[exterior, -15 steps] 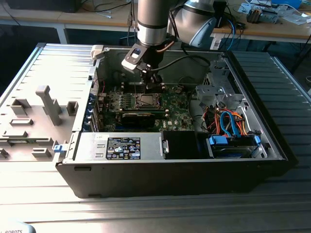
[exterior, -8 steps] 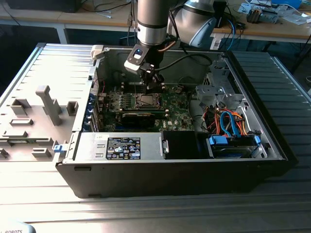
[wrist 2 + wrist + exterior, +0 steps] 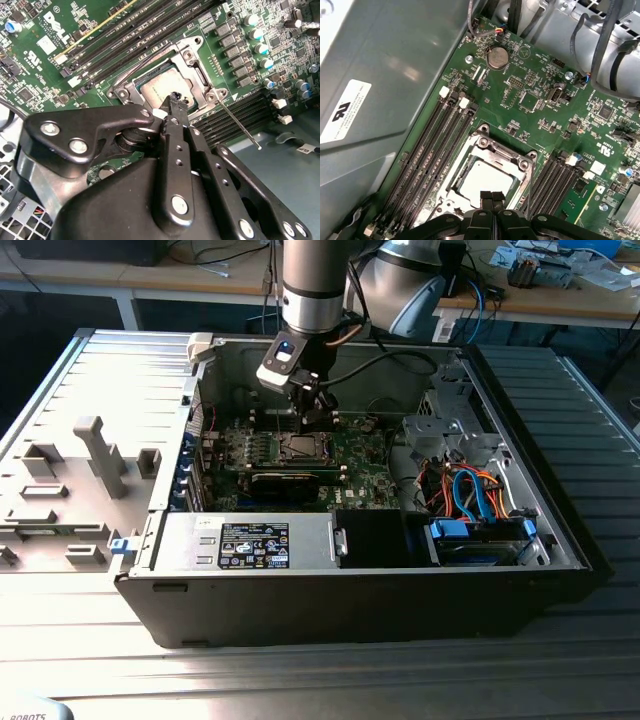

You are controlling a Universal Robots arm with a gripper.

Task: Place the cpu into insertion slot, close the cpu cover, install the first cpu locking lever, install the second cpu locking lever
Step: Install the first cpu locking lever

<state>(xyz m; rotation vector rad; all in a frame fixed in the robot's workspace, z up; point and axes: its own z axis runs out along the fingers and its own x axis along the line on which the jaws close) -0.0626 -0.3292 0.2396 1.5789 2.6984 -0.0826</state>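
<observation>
The cpu [image 3: 159, 86] [image 3: 481, 179] lies flat in the insertion slot [image 3: 300, 448] on the green board, its dull silver top showing. The cpu cover [image 3: 192, 59] [image 3: 495, 149] lies down around it as a silver frame. My gripper [image 3: 174, 96] [image 3: 492, 196] is shut, with nothing between its black fingertips. Its tips hover at the chip's edge, and I cannot tell if they touch. A thin metal locking lever [image 3: 240, 125] sticks out from the socket's corner, away from the frame. In the exterior view my gripper [image 3: 312, 408] hangs just above the socket.
Rows of black memory slots [image 3: 432, 150] [image 3: 125, 30] flank the socket. The open case's grey wall [image 3: 385, 65] stands close beside the board. A black card [image 3: 290, 480], coloured cables [image 3: 470, 490] and a drive bay [image 3: 480, 540] crowd the case at the exterior view's right.
</observation>
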